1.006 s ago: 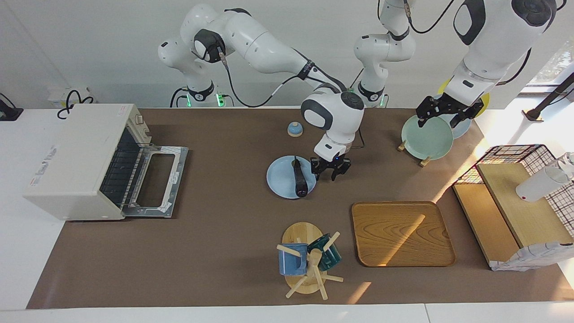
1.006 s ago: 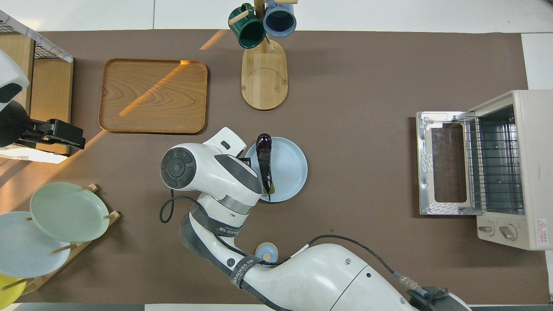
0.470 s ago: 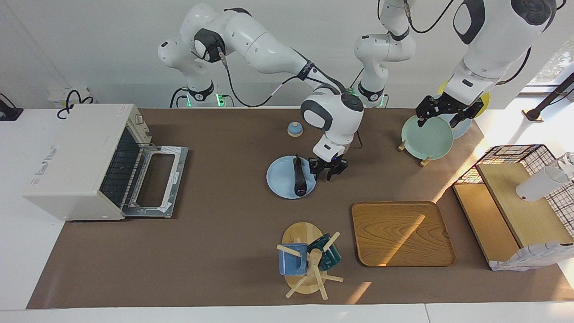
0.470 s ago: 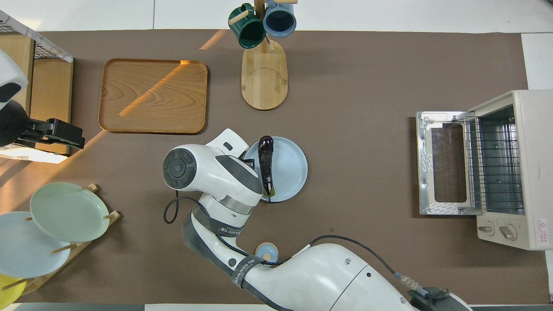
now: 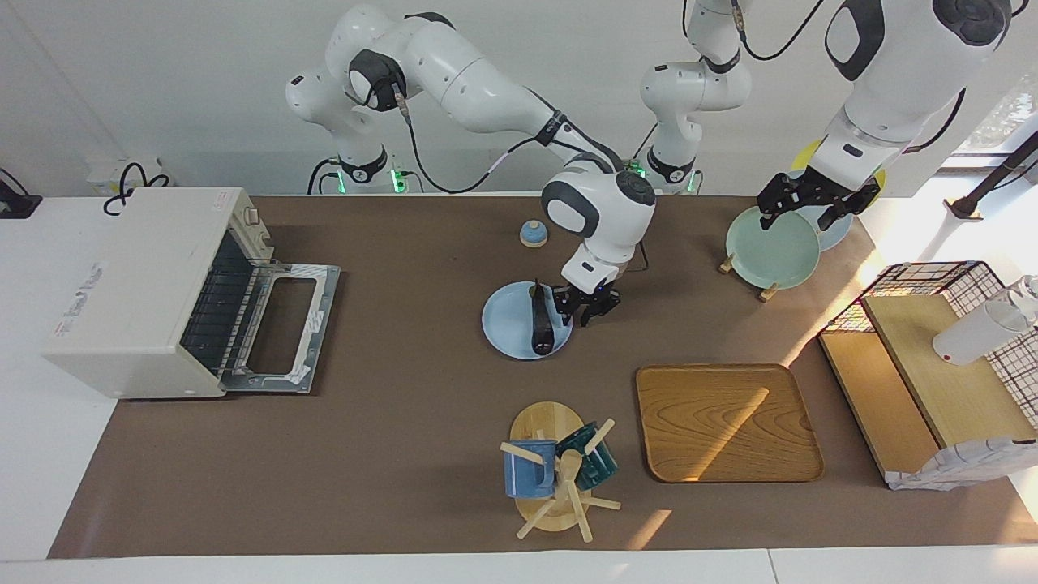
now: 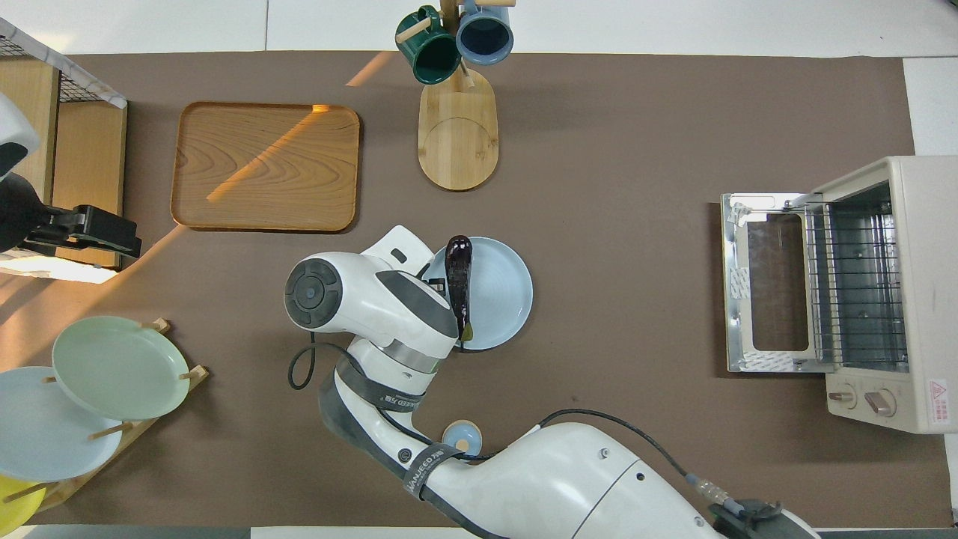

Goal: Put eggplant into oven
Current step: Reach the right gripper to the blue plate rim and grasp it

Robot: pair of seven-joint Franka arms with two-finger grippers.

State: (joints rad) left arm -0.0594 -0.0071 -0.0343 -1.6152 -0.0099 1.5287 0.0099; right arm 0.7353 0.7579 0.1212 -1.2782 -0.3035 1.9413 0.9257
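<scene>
The eggplant [image 5: 542, 326] [image 6: 458, 275], dark and slender, lies on a light blue plate [image 5: 507, 320] [image 6: 501, 292] in the middle of the table. My right gripper [image 5: 581, 311] is low at the plate's rim, right against the eggplant's side that faces the left arm's end; in the overhead view its wrist covers that side. The cream oven [image 5: 138, 284] [image 6: 898, 284] stands at the right arm's end, with its door [image 5: 284, 324] [image 6: 771, 281] dropped flat and the wire rack showing. My left gripper [image 5: 799, 217] hangs open and empty between the tray and the plate rack.
A plate rack with a green plate [image 5: 772, 247] stands at the left arm's end beside a wire-and-wood shelf [image 5: 932, 365]. A wooden tray [image 5: 726, 422] and a mug tree [image 5: 559, 470] lie farther from the robots than the blue plate. A small blue knob [image 5: 533, 234] sits nearer to them.
My right gripper has slid slightly closer to the eggplant at the blue plate's rim. The eggplant has turned slightly on the plate. The left arm has hardly moved.
</scene>
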